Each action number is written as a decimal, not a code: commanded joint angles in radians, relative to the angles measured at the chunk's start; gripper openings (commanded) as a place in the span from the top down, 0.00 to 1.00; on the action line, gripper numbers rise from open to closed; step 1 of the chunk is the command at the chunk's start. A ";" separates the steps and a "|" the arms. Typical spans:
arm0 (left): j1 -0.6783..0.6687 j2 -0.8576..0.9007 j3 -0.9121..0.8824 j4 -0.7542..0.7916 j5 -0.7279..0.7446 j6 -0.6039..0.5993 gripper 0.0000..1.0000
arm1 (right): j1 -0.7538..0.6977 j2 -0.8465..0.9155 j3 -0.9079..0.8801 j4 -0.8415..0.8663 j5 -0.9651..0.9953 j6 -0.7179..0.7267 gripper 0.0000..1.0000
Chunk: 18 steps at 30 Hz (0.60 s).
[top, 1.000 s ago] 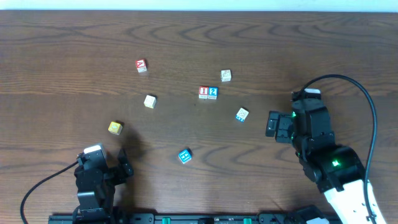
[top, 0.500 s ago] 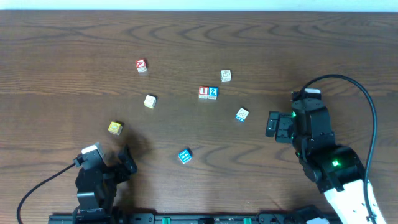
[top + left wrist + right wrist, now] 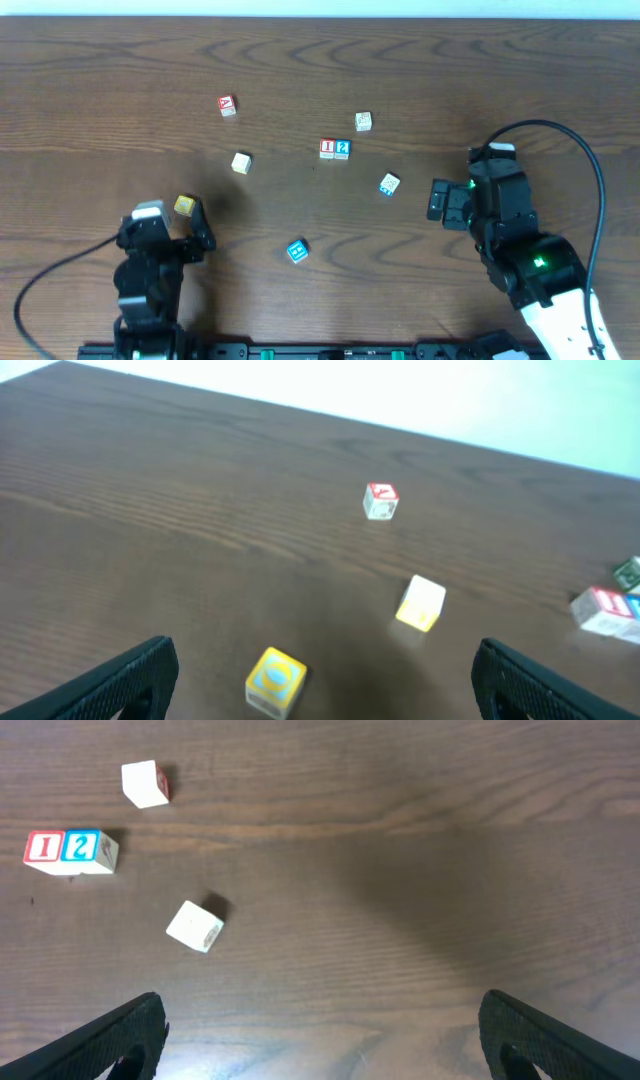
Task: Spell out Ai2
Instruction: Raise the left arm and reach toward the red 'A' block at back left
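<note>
The red "A" block lies at the far left of the table and also shows in the left wrist view. The red "I" block and the blue "2" block touch side by side at the middle; the right wrist view shows them too, "I" and "2". My left gripper is open and empty, just behind a yellow block; that block lies lower than the open fingers. My right gripper is open and empty, right of the blocks.
A cream block lies between the yellow block and the "A" block. A white-green block lies behind the "2" block. A blue-white block and a blue block lie nearer the front.
My left arm has moved forward, away from the front edge, up to the yellow block. The right arm and all blocks have not moved.
</note>
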 commanded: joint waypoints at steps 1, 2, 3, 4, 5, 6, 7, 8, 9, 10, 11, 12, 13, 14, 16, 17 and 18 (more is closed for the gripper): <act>-0.003 0.172 0.019 0.096 -0.015 0.072 0.05 | -0.010 0.001 -0.002 0.000 0.014 -0.018 0.01; -0.003 0.236 0.034 0.132 -0.014 0.091 0.05 | -0.010 0.001 -0.002 0.000 0.014 -0.018 0.01; -0.003 0.302 0.055 0.163 -0.014 0.113 0.05 | -0.010 0.001 -0.002 0.000 0.014 -0.018 0.01; -0.003 0.385 0.089 0.198 -0.014 0.137 0.05 | -0.010 0.001 -0.002 0.000 0.014 -0.018 0.01; -0.003 0.471 0.132 0.219 -0.015 0.167 0.05 | -0.010 0.001 -0.002 0.000 0.014 -0.018 0.01; -0.003 0.526 0.166 0.227 -0.014 0.186 0.05 | -0.010 0.001 -0.002 0.000 0.014 -0.018 0.01; -0.003 0.590 0.208 0.229 -0.014 0.205 0.05 | -0.010 0.001 -0.002 0.000 0.014 -0.018 0.01; -0.003 0.652 0.253 0.229 -0.014 0.222 0.05 | -0.010 0.001 -0.002 0.000 0.014 -0.018 0.01; -0.003 0.714 0.301 0.229 -0.014 0.238 0.05 | -0.010 0.001 -0.002 0.000 0.014 -0.018 0.01; -0.003 0.776 0.352 0.229 -0.014 0.258 0.05 | -0.010 0.001 -0.002 0.000 0.014 -0.018 0.01; -0.003 0.826 0.396 0.229 -0.014 0.275 0.05 | -0.010 0.001 -0.002 0.000 0.014 -0.018 0.01; -0.003 0.893 0.457 0.229 -0.014 0.295 0.05 | -0.010 0.001 -0.002 0.000 0.014 -0.018 0.01; -0.003 0.951 0.513 0.226 -0.014 0.309 0.05 | -0.010 0.001 -0.002 0.000 0.014 -0.018 0.01; -0.003 1.013 0.577 0.221 -0.013 0.330 0.05 | -0.010 0.001 -0.002 0.000 0.014 -0.018 0.01; -0.004 1.104 0.677 0.202 -0.013 0.374 0.05 | -0.010 0.001 -0.002 0.000 0.014 -0.018 0.01; -0.004 1.163 0.747 0.182 -0.010 0.408 0.04 | -0.010 0.001 -0.002 0.000 0.014 -0.018 0.01; -0.004 1.205 0.800 0.163 -0.010 0.431 0.05 | -0.010 0.001 -0.002 0.000 0.014 -0.018 0.01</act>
